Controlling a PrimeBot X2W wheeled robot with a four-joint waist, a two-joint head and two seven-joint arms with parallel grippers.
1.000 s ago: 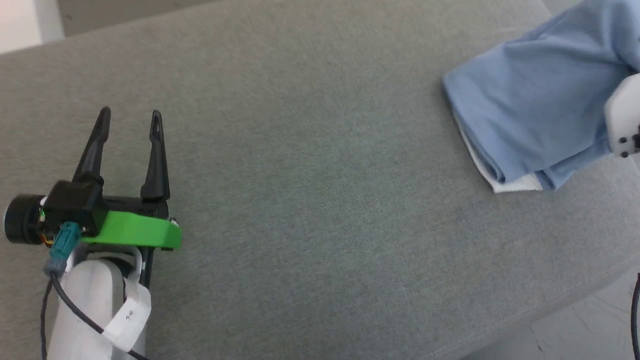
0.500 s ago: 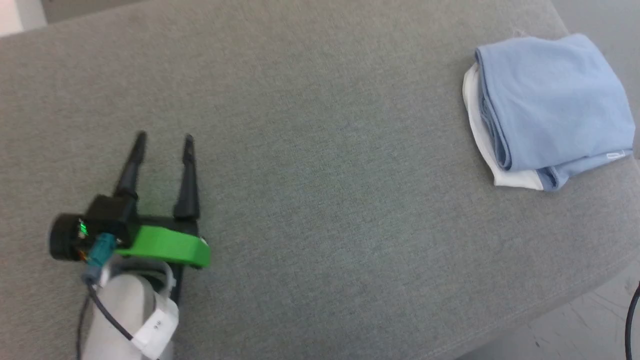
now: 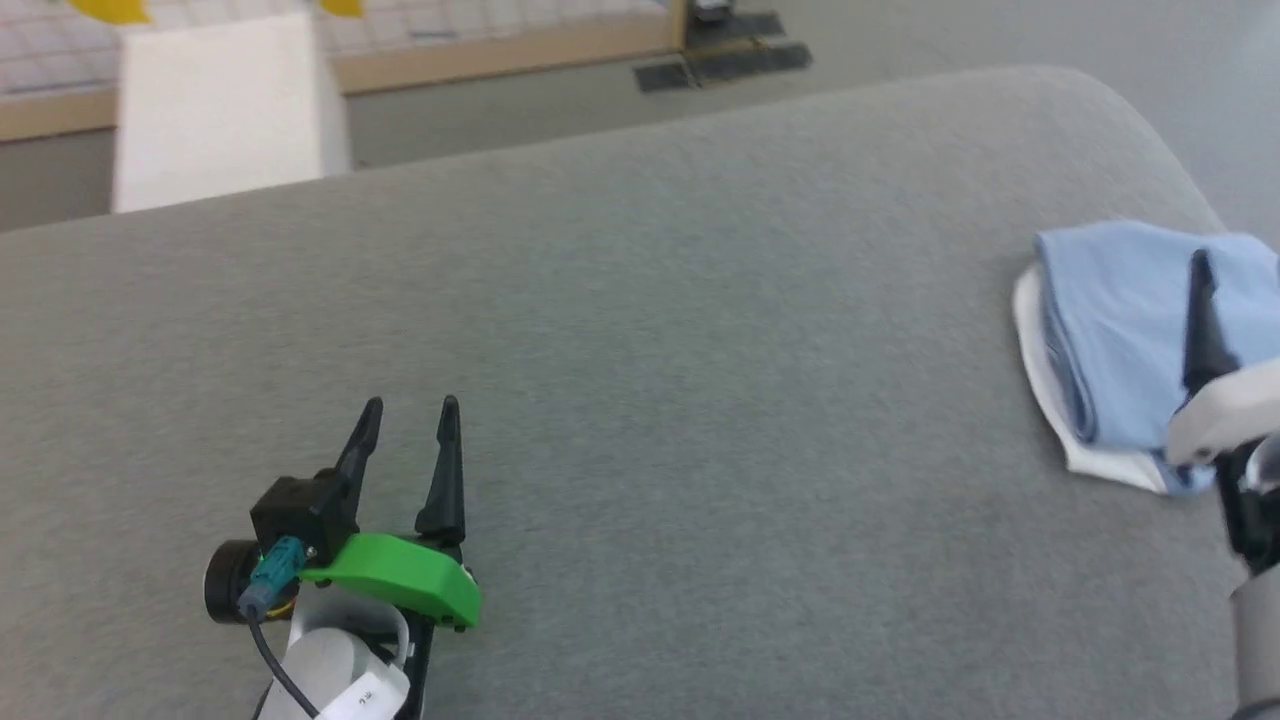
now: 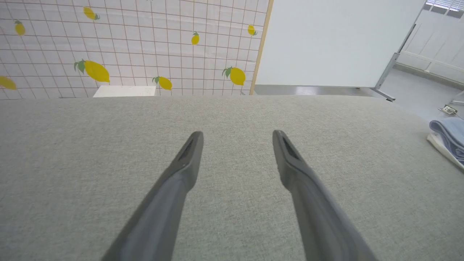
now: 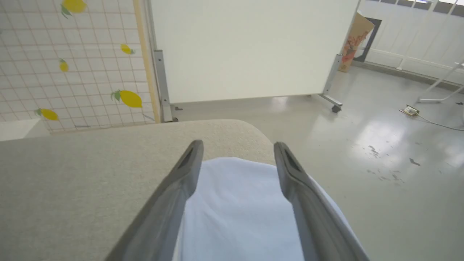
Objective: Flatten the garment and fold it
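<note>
Left gripper point(image 3: 410, 403) is seen low on the left of the grey padded surface point(image 3: 700, 300), its fingers spread and nothing held. At the right end, near the rounded corner, the light blue T-shirt point(image 3: 1110, 330) is laid folded. Over it the right gripper point(image 5: 238, 144) is kept released, empty.

The garment point(image 3: 1110, 330) is a light blue T-shirt of soft knit, folded into a compact, thick packet. Several blue layers lie one upon another, with rounded fold edges along its left side. A white layer shows beneath them at the left and near edges. The top face is quite smooth. It lies flat on the grey cloth-covered desk point(image 3: 640, 350), close to the rounded far-right corner.
</note>
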